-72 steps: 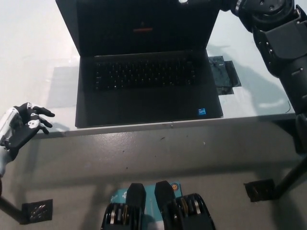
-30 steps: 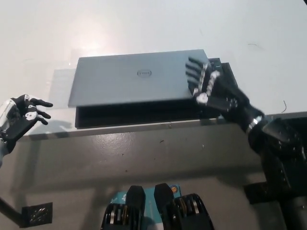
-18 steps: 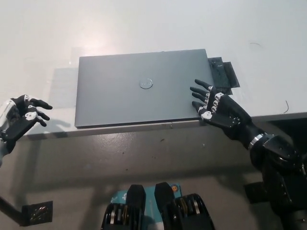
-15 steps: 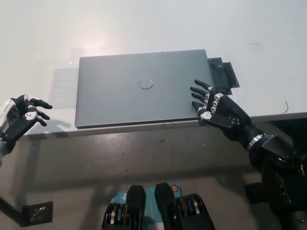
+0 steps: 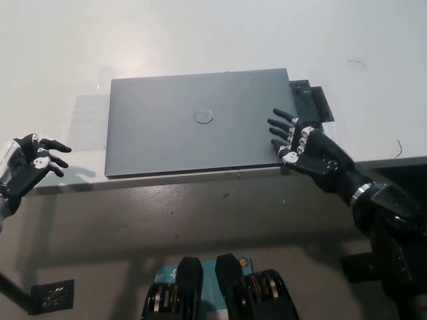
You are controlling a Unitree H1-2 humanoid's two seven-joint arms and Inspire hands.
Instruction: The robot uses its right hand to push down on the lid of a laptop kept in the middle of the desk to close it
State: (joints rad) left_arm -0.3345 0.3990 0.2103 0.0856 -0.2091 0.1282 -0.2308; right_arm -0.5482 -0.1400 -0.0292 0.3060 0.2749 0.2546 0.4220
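1. Although the task called for pushing a lid down, the laptop (image 5: pixel 200 122) lay fully closed in the upper middle of the frame, its grey lid flat, a round logo at its centre.
2. The laptop sat on the white desk (image 5: pixel 200 33), its near edge running close along the desk's front edge.
3. The right hand (image 5: pixel 299 148), black with pale knuckle markings, was at the lid's lower right corner, in the right middle of the frame. Fingers were spread and released, holding nothing. The fingertips (image 5: pixel 275 122) overlapped the lid's right margin; whether they pressed on it or hovered just above could not be told from this steep view.
4. The left hand (image 5: pixel 28 165) rested at the left edge of the frame, beside the desk's front left, fingers apart, empty, well apart from the laptop.
5. A small dark flat object (image 5: pixel 313 101) lay on the desk just beside the lid's upper right corner; its kind was not clear.
6. Judgement: the closing step looked finished, no gap showing along the front edge of the lid.
7. Judgement: the next move would call only for lifting the right hand straight clear of the lid, without dragging the laptop toward the desk edge, and drawing the arm toward the lower right of the frame.
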